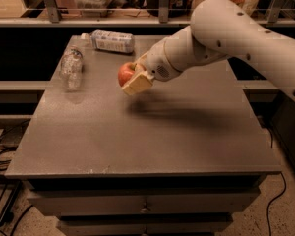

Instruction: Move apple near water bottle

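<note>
My gripper [134, 77] is closed around the apple [124, 74], holding it in the air above the table [137, 141] (toward its far half). The water bottle [71, 69] sits apart to the left, near the table's edge.

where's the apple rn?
Camera view: the apple is held in the gripper above the table, left of centre, right of the water bottle and in front of the labelled bottle.
</note>
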Tool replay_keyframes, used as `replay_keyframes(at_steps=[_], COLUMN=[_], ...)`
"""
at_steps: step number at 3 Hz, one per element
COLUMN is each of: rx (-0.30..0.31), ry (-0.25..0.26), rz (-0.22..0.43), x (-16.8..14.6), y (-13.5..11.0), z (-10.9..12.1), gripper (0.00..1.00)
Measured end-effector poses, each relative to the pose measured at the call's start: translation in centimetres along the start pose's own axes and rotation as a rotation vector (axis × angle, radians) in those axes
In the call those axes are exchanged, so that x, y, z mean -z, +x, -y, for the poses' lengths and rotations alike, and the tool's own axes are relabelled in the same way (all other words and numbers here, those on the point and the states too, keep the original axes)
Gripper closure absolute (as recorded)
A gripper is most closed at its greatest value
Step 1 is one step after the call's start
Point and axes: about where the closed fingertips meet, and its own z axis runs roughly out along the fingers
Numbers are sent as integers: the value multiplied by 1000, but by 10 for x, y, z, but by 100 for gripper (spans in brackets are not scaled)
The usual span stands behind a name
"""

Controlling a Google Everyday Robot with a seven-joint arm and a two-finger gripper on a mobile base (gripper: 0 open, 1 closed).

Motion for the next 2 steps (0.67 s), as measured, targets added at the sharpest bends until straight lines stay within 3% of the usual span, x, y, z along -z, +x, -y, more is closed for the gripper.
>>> replay_keyframes(at_steps=[1, 2], rx=[1, 5], ry=[-21, -52], rz=[9, 13], x=[-33, -65], y=[-16, -32], z=[11, 17], gripper=[100, 83])
